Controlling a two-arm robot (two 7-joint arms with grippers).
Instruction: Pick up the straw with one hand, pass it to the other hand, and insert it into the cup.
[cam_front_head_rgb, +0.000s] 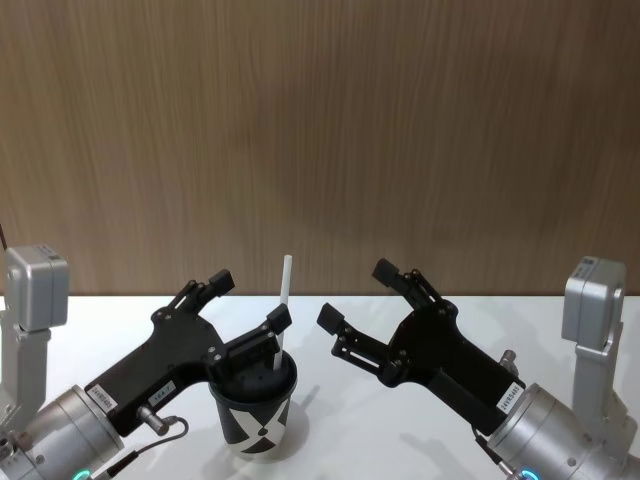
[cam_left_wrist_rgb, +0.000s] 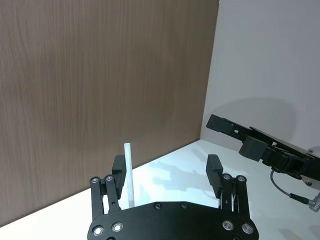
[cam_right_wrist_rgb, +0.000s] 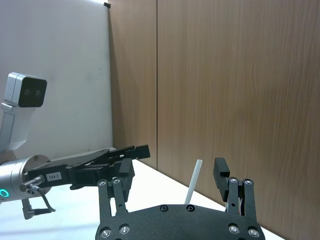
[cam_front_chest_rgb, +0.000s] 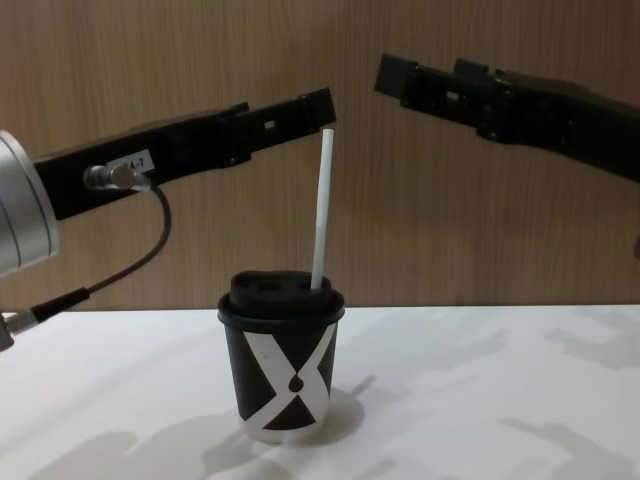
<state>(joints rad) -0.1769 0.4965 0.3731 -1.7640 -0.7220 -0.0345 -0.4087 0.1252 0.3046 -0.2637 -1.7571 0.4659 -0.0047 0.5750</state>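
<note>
The black cup (cam_front_head_rgb: 255, 405) with a white X (cam_front_chest_rgb: 288, 375) stands on the white table near me. The white straw (cam_front_head_rgb: 283, 300) stands upright through its lid (cam_front_chest_rgb: 320, 210). My left gripper (cam_front_head_rgb: 250, 300) is open at the level of the straw's upper half, and the straw (cam_left_wrist_rgb: 129, 172) stands just beyond its fingertips (cam_left_wrist_rgb: 118, 172). Whether they touch, I cannot tell. To the right of the cup my right gripper (cam_front_head_rgb: 358, 295) hangs open and holds nothing, clear of the straw (cam_right_wrist_rgb: 192, 185). In the chest view both grippers (cam_front_chest_rgb: 315, 108) (cam_front_chest_rgb: 400, 75) hover above the cup.
A wooden wall (cam_front_head_rgb: 320, 140) runs close behind the white table (cam_front_head_rgb: 400, 440). A dark cable (cam_front_chest_rgb: 130, 265) hangs from the left wrist beside the cup. Bare tabletop lies to the right of the cup (cam_front_chest_rgb: 480, 400).
</note>
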